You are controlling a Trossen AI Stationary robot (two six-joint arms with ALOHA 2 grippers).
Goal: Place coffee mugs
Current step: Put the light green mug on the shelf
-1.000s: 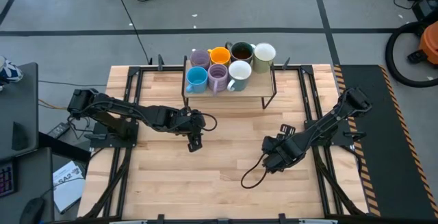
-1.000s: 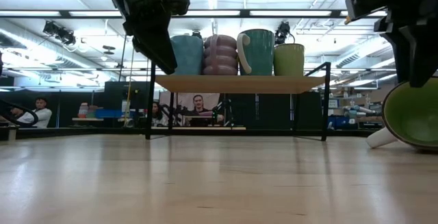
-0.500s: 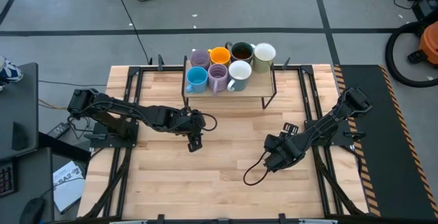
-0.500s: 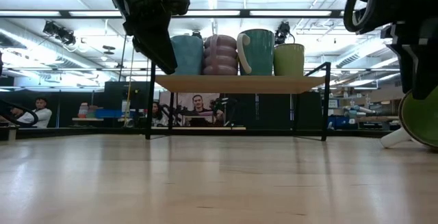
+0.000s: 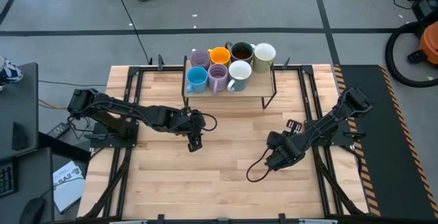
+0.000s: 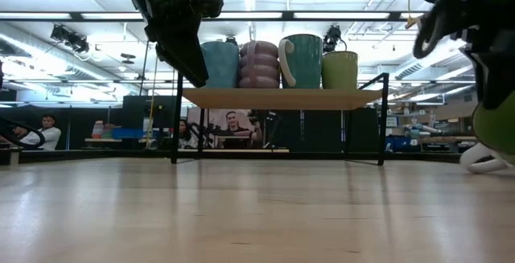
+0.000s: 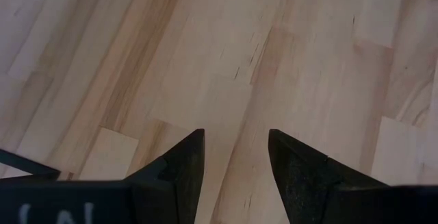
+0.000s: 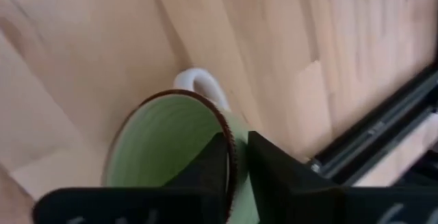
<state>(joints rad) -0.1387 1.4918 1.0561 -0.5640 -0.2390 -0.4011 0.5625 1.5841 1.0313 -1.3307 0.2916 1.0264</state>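
right gripper (image 8: 236, 162): pinched on the rim of the pale green mug (image 8: 164, 142), one finger inside, one outside; rim pinch looked chosen because the body is too wide.
pale green mug: on the table (image 5: 226, 128), right side, well apart from the shelf (image 5: 229, 94).
other mugs (image 5: 226, 66): seven clustered on the shelf, likely the drop spot.
left gripper (image 7: 233, 159): fingers apart, empty, hovered over bare table in front of the shelf, out of the way.

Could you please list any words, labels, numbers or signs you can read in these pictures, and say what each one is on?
No text can be read with confidence.
White sheet on the floor left of the table: dark print, too small to read.
Left pincer, open over bare wood: pale marks on its housing, cropped and unreadable.
Mugs on the rack: no lettering visible.
Green mug clamped by the right pincer: no lettering visible.
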